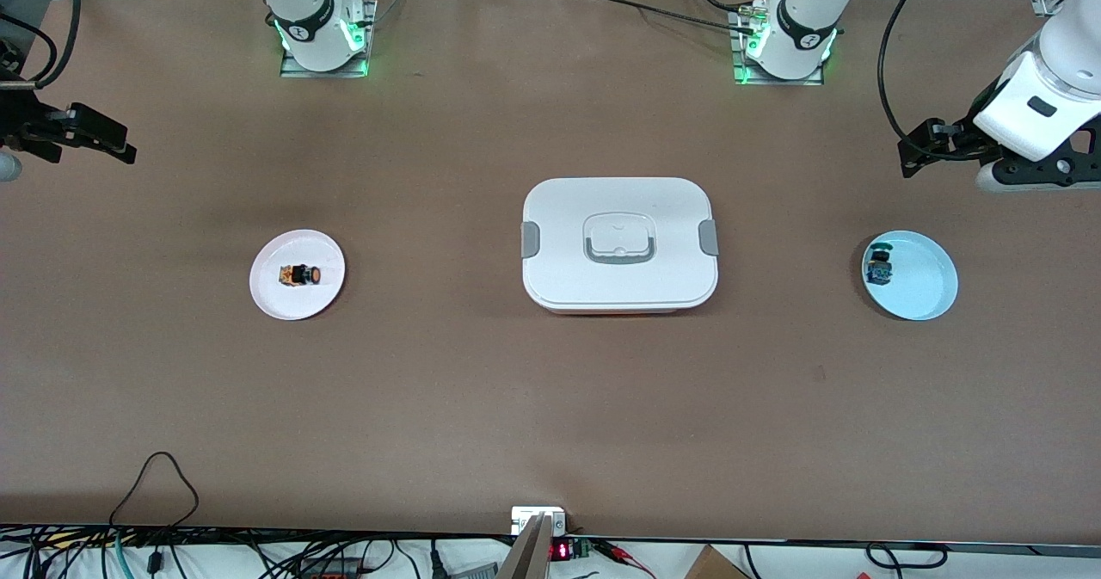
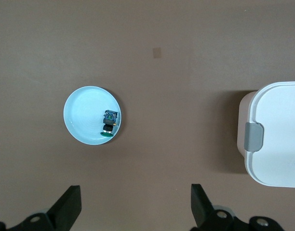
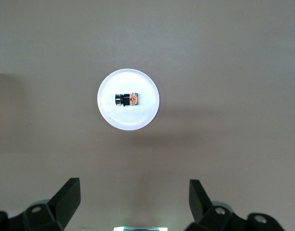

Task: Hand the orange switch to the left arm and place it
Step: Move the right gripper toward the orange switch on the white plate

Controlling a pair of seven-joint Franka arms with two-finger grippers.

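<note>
orange switch: lying on its side on the pink plate [image 1: 297, 304], left-middle of the front view, toward my right arm's end of the surface. The orange switch [image 1: 299, 276] has its round cap pointing at the box. Nothing touching it yet.

box: the white lidded box [image 1: 619, 243] is parked dead centre of the frame, right between the two plates. Pretty sure that's the whole point: a straight slide across would run into it, so the carry has to go up and over or around.

blue plate: right-middle of the front view, toward my left arm's end. The blue plate [image 1: 925, 291] already has the blue-bodied switch [image 1: 878, 265] sitting near its rim, the one with the green cap. Not my target, gotta leave that one alone.

right end effector: my right end effector [image 1: 112, 142] hangs at the far left edge of the frame, up in the air above bare surface, fingers [image 3: 65, 199] spread wide apart and holding nothing. Its wrist view looks straight down on the pink plate, so it's lined up nicely for a drop onto the switch.

left end effector: my left end effector [image 1: 913, 150] is at the upper right of the frame, also up high, fingers [image 2: 68, 207] apart and empty. It waits there, I'd guess for the handoff.

progress: basically zero, no pick made.

next: I reckon right arm goes down first, since the switch is on its side.
</note>
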